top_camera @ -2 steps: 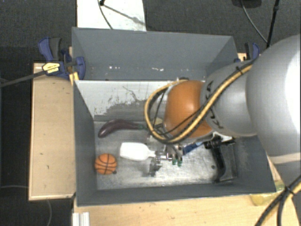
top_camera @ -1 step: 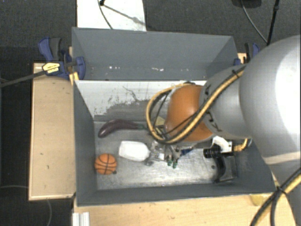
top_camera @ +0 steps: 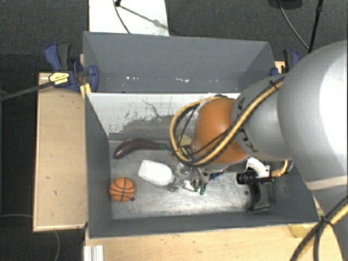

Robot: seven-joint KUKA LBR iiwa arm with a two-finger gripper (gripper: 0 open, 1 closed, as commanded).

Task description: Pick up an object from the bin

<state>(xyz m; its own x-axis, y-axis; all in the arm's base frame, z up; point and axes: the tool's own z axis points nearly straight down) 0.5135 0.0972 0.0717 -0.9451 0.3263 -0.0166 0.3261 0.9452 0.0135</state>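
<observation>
The white rounded lump [top_camera: 155,173] lies on the bin [top_camera: 98,162] floor, left of the middle. The pincer [top_camera: 187,182] sits low just beside its right end; I cannot tell whether it is spread or pressed together. A dark purple eggplant [top_camera: 136,145] lies behind the lump, and a small orange ball [top_camera: 122,189] lies at front left.

Dark carpet floor [top_camera: 32,15]; white sheet [top_camera: 109,15] on it; black cable [top_camera: 317,15].
</observation>
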